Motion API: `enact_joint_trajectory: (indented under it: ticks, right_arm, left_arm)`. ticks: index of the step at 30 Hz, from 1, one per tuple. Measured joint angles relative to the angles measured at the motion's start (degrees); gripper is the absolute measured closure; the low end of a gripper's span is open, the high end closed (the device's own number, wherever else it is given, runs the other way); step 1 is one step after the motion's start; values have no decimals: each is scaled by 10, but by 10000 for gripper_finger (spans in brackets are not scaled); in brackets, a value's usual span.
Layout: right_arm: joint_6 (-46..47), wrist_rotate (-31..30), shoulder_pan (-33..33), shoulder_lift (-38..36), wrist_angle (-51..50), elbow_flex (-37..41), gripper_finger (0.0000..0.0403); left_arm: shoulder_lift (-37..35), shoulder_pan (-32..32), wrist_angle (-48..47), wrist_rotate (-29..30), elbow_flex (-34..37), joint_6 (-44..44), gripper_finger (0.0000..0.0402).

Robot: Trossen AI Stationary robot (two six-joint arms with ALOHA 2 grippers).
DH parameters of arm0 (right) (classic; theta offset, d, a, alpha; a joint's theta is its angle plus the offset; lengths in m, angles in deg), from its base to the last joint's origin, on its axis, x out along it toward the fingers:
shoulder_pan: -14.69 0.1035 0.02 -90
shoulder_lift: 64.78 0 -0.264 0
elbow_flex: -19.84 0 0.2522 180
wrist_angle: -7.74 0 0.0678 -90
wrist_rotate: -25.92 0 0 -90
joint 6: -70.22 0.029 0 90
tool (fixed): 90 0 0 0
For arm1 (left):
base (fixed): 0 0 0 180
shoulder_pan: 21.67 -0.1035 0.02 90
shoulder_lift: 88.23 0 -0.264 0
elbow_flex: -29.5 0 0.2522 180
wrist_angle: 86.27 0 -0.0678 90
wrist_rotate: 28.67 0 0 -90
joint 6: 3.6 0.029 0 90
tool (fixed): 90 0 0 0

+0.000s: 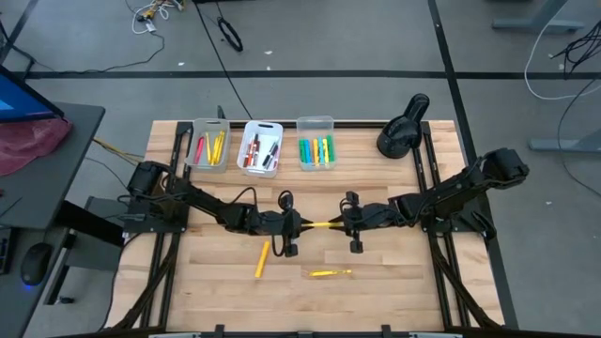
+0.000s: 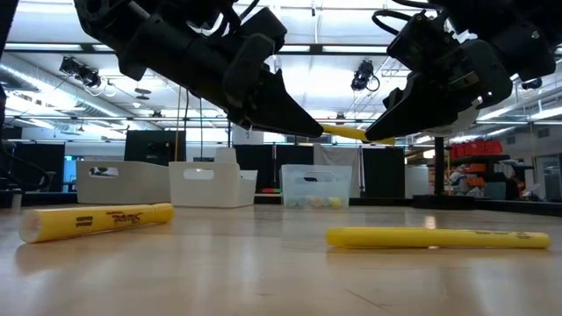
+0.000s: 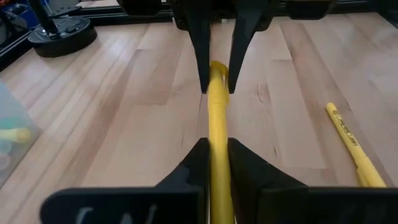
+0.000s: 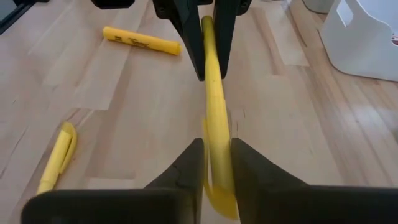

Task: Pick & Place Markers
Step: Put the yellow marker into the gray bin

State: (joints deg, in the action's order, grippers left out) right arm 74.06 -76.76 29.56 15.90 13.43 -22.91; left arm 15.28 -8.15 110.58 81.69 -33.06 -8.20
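Note:
One yellow marker [image 1: 321,225] hangs level above the middle of the table, spanning the gap between my two grippers. My left gripper [image 3: 217,144] is shut on its left end and my right gripper [image 4: 217,143] on its right end; in the low view their tips face each other, the left gripper [image 2: 314,132] and the right gripper [image 2: 371,134]. Two more yellow markers lie flat on the wood nearer the front: one [image 1: 263,258] toward the left, one [image 1: 329,273] toward the right. My left gripper pinches the marker's left end [image 3: 217,127] between its two fingers. The fingers come from the table's left, slanting slightly down, and lie along the marker. The marker is clear of the table. My right gripper pinches the marker's right end [image 4: 214,124] between its two fingers. The fingers come from the table's right, slanting down, and run along the marker. The marker stays off the wood, about level.
Three small bins with markers stand in a row at the far edge: left [image 1: 208,145], middle [image 1: 262,148], right [image 1: 315,143]. A black round-based object [image 1: 404,127] sits at the far right. Bare wood lies along the near edge.

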Motion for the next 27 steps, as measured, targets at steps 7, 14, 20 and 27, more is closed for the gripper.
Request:
enact_joint_trajectory:
  ticks: [7,14,20,27]
  right_arm:
    - [6,-9,-1,-14,-4,0,282]
    - [62,-53,-1,-63,-67,0,255]
    - [50,-68,0,-62,-50,0,266]
    - [27,-70,-1,-62,-19,0,281]
  left_arm:
    - [-29,9,-53,43,0,-24,366]
    - [-165,18,-345,176,0,-158,366]
    - [-323,-47,-703,239,0,-418,367]
    - [-405,-286,-856,139,0,-399,367]
